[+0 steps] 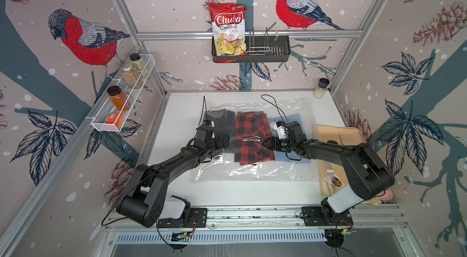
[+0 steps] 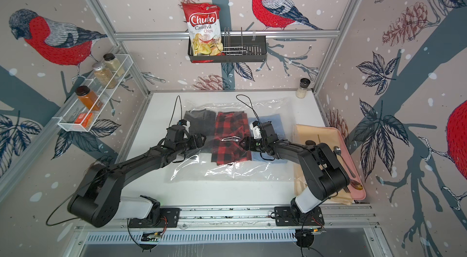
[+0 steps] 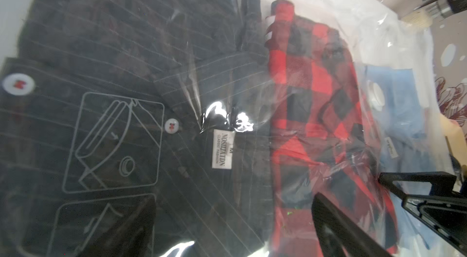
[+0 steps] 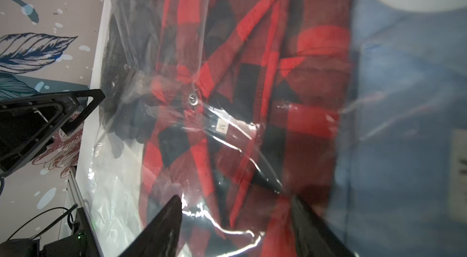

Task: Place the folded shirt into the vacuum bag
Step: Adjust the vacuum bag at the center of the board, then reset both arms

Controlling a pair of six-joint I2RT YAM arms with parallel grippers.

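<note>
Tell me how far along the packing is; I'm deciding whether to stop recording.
Done, it seems: the dark pinstriped shirt, red-and-black plaid shirt and light blue shirt all lie side by side inside the clear crinkly vacuum bag. In hand: nothing; the left gripper and right gripper flank the plaid shirt, jaws open. Left: backing both arms away.

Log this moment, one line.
vacuum bag: holds dark shirt, plaid shirt, blue shirt | left pincer: open, over dark shirt | right pincer: open, at plaid shirt edge
</note>
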